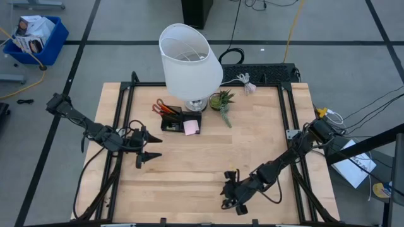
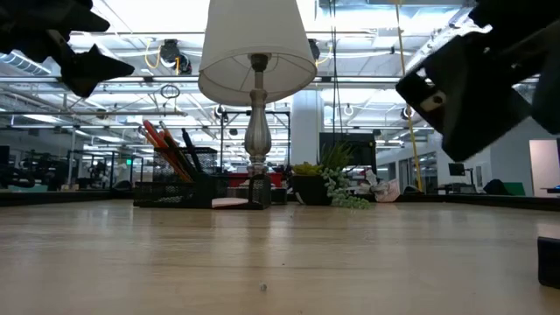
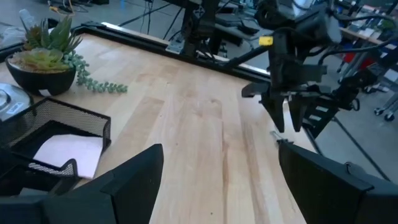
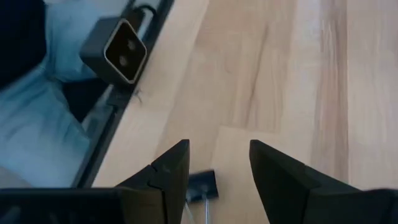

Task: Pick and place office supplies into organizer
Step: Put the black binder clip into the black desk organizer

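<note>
- The right claw hangs over the near edge of the bench, at about 5 o'clock from the bench's middle, its fingers pointing down and parted by a moderate gap with nothing between them.
- Directly under that gap, on the wood, lies a small black clip; whether the fingers touch it cannot be told.
- The left claw hovers above the bench at about 9 o'clock, fingers spread wide and empty, aimed toward the middle.
- Farther back, at about 11 o'clock, the black mesh organizer sits just beside the lamp's base.
- In the organizer stand red-handled scissors and orange pencils with black pens, all leaning in one compartment.
- A pink sticky-note pad lies in the organizer's compartment on the lamp side.
- A small potted plant stands at 12 o'clock, just to the right of the lamp base.
</note>
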Controlling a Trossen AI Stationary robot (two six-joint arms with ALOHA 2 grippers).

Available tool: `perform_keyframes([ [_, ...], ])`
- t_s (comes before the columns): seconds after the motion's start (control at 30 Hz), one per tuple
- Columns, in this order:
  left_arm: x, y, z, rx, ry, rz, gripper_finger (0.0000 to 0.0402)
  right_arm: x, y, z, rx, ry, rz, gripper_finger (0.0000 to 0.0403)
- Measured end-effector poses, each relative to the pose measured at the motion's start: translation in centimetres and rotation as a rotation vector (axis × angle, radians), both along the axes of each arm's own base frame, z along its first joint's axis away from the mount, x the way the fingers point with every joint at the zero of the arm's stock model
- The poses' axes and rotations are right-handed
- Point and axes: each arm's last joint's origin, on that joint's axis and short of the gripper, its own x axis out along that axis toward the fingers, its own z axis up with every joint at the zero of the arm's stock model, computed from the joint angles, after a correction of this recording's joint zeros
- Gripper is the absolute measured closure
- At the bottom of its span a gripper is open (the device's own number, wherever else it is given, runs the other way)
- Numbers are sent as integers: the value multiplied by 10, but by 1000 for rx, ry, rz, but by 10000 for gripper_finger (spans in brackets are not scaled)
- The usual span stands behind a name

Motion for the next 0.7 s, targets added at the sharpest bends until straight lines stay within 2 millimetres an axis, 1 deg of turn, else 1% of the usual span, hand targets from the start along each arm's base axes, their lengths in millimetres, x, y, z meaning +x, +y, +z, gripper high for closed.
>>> perform_keyframes([
  [0.13, 0, 0, 1, 4, -8, 3, 82, -5, 4, -4, 35, -60, 19, 239],
  [0.23, 0, 1, 1, 9, -10, 24, 82, -12, 8, -7, 13, -101, 46, 227],
  [0.37, 0, 1, 1, -12, -12, 53, 82, -20, 11, -12, -30, -105, 62, 192],
  [0.53, 0, 2, 1, -13, -13, 60, 82, -24, 16, -12, -98, -147, 116, 144],
  [0.7, 0, 2, 1, -13, -13, 60, 82, -25, 18, -22, -136, -131, 115, 129],
])
